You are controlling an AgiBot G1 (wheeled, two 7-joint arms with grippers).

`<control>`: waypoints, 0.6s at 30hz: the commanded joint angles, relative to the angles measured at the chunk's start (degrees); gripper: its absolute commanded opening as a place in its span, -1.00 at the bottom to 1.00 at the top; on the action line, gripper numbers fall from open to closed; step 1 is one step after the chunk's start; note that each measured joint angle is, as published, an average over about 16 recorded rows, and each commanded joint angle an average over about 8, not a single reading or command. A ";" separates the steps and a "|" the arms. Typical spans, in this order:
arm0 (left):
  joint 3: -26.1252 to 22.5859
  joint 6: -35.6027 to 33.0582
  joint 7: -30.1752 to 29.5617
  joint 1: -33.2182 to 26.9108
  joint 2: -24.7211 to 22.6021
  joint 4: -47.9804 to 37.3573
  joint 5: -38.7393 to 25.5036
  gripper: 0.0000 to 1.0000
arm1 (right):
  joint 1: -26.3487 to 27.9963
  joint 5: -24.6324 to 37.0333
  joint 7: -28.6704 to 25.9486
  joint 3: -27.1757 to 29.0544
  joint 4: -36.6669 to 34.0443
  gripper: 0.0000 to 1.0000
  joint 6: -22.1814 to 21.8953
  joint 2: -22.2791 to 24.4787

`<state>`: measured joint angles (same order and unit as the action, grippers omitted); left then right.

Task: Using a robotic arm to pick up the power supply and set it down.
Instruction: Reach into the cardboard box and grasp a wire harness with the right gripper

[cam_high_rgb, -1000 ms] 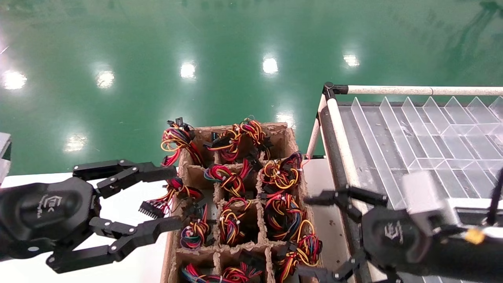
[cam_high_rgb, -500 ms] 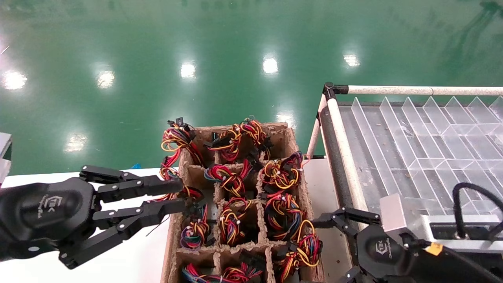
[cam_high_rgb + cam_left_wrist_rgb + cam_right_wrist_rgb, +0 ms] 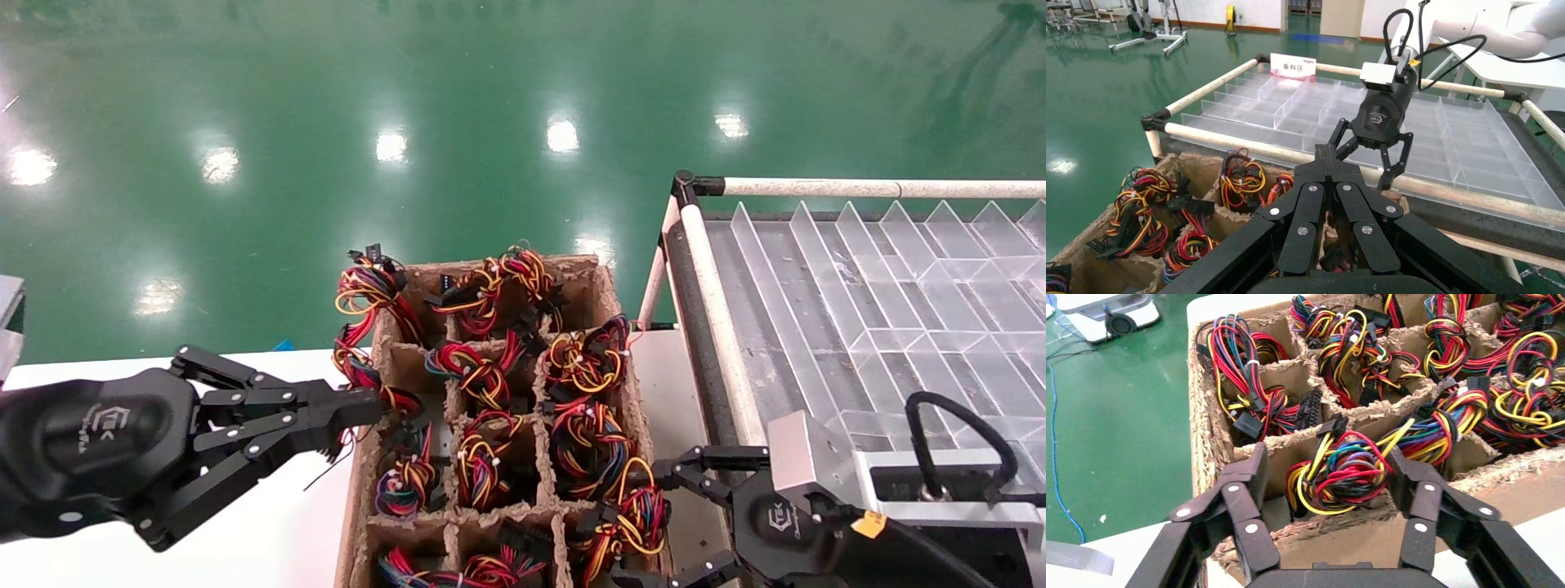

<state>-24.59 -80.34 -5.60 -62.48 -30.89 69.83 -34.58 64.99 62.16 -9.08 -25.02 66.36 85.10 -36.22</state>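
Observation:
The power supply's grey box is hidden; only bundles of red, yellow and black wires show in the cardboard box [image 3: 609,298]. My left gripper [image 3: 359,404] is at the box's left wall, its fingers pressed together over a red wire bundle [image 3: 364,377] that hangs over that wall. In the left wrist view the left gripper [image 3: 1326,160] has its tips touching. My right gripper [image 3: 645,527] is open at the box's near right corner. In the right wrist view the right gripper [image 3: 1327,462] straddles a multicoloured wire bundle [image 3: 1340,478] without touching it.
A clear plastic divided tray [image 3: 858,286] on a pipe frame [image 3: 858,188] stands right of the box. The box rests on a white table [image 3: 270,531]. Green floor lies beyond. Cardboard dividers [image 3: 1364,410] separate the bundles.
My left gripper went from wide open to shut above the wires at the box's left wall. The right gripper dropped lower and nearer, toward the box's near right corner.

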 commanded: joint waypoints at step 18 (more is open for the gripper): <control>0.00 0.00 0.00 0.00 0.00 0.00 0.00 -1.00 | 0.63 2.37 -1.10 -0.36 2.36 -1.00 -1.29 0.97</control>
<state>-24.59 -80.34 -5.60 -62.48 -30.89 69.83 -34.58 65.62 64.31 -10.19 -25.32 68.73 83.95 -35.24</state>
